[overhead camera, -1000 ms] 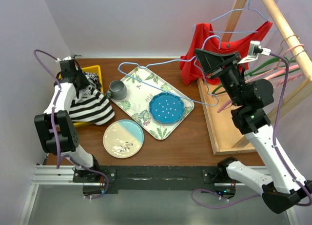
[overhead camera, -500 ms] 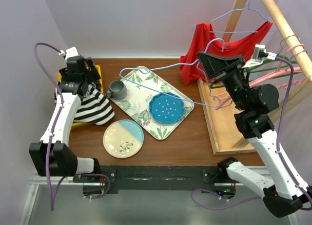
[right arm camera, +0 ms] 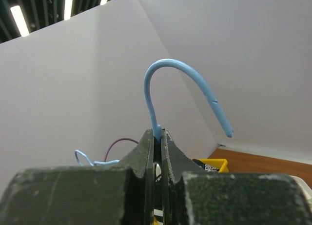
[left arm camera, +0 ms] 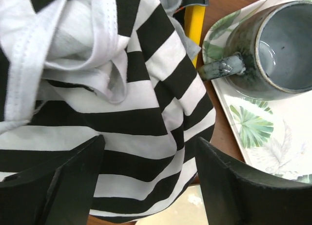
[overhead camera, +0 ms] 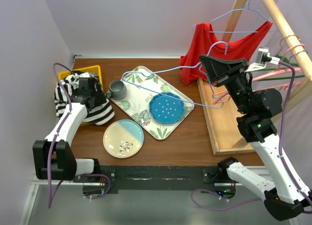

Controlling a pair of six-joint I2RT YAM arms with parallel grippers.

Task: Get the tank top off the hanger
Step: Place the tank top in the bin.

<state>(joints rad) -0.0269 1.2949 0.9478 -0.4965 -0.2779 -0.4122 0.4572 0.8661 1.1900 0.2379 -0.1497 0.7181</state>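
Note:
The black-and-white striped tank top (overhead camera: 95, 112) lies in a heap over the yellow bin and the table at the left, apart from the hanger. My left gripper (overhead camera: 87, 92) hovers just above it, open; in the left wrist view the striped tank top (left arm camera: 136, 98) fills the space below the open left gripper (left arm camera: 148, 186), with nothing pinched. The bare blue wire hanger (overhead camera: 146, 71) hangs in the air over the tray. My right gripper (overhead camera: 204, 66) is shut on its neck, seen in the right wrist view as the right gripper (right arm camera: 157, 134) under the hanger's hook (right arm camera: 185, 83).
A yellow bin (overhead camera: 95, 69) sits under the cloth. A grey mug (overhead camera: 117, 90) and blue plate (overhead camera: 166, 108) stand on a leaf-patterned tray (overhead camera: 141, 115). A cream-and-blue plate (overhead camera: 123, 138) lies near the front. A wooden rack (overhead camera: 282, 25) at right carries a red garment (overhead camera: 214, 49) and other hangers.
My left jaws have opened and the left arm has drawn back toward the near side over the striped cloth, which now spreads over the bin. The right arm shifted the hanger slightly right.

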